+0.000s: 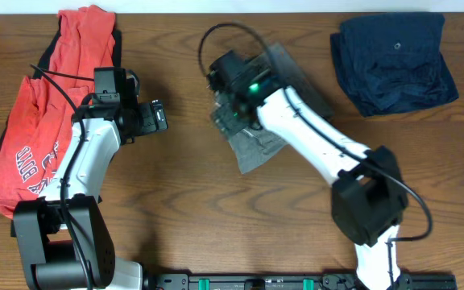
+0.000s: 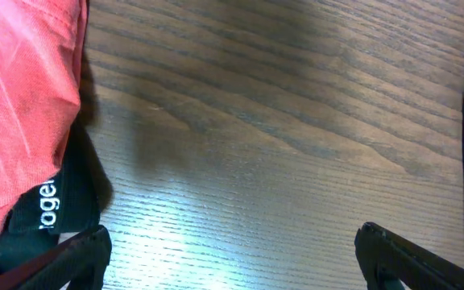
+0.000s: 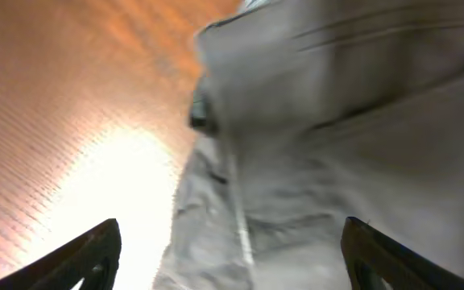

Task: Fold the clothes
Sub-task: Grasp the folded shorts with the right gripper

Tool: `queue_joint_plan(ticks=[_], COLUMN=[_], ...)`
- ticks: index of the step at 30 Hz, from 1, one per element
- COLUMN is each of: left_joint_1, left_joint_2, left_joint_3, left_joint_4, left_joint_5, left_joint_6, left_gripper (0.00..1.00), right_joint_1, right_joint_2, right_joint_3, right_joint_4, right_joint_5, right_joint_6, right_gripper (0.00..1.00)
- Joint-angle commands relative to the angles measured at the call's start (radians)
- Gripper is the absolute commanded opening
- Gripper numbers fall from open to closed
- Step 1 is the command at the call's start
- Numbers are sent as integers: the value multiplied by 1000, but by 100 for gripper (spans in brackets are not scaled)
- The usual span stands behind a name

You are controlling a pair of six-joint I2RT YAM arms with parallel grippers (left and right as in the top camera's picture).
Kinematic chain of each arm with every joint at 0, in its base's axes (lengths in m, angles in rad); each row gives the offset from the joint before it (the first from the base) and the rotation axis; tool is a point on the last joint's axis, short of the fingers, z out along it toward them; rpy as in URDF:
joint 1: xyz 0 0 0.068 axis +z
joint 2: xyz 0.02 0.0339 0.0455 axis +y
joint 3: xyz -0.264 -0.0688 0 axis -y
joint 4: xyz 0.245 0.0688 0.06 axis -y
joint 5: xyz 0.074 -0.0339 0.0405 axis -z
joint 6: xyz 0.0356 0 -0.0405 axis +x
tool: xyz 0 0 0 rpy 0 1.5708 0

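Grey garment (image 1: 256, 149) crumpled, unfolded | right gripper (image 3: 230, 234) spread wide over it | left gripper (image 2: 232, 234) spread, empty | red T-shirt (image 1: 35, 137) unfolded | navy garment (image 1: 393, 60) looks folded

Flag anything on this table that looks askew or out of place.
The grey garment in the middle lies bunched and skewed under the right gripper. The red shirt at the left is rumpled over a black garment. Nothing looks spilled or damaged.

Tabletop (image 1: 184, 209): wood, visible grain, smooth, soft sheen.
Red T-shirt (image 1: 31, 137): soft matt cloth, creased.
Grey garment (image 1: 256, 149): thin matt cloth, wrinkled.
Navy garment (image 1: 393, 64): matt cloth.
Arm shells (image 1: 312, 133): smooth white plastic.
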Motion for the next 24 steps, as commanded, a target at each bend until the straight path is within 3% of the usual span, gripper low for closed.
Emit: queue_joint_plan(ticks=[1, 6, 14, 15, 18, 23, 24], left_joint_1=[2, 2, 2, 2, 2, 2, 2], left_joint_2=[-24, -24, -24, -24, -24, -24, -24], left_joint_3=[22, 22, 22, 22, 22, 22, 22], left_joint_4=[-5, -4, -11, -11, -10, -10, -11], left_joint_5=[-13, -13, -12, -12, -12, -12, -12], left_joint_6=[-1, -2, -2, -2, -2, -2, -2], left_gripper=[98, 98, 98, 98, 98, 98, 98], right_joint_1=[4, 10, 8, 5, -9, -29, -34], right_joint_2=[92, 152, 255, 267, 293, 298, 296], right_joint_3=[3, 3, 3, 3, 3, 5, 7], right_joint_4=[10, 67, 100, 92, 68, 66, 66], right_joint_5=[14, 16, 84, 99, 147, 196, 201], right_joint_6=[15, -2, -1, 0, 21, 80, 82], right_gripper=[89, 99, 99, 95, 71, 9, 1])
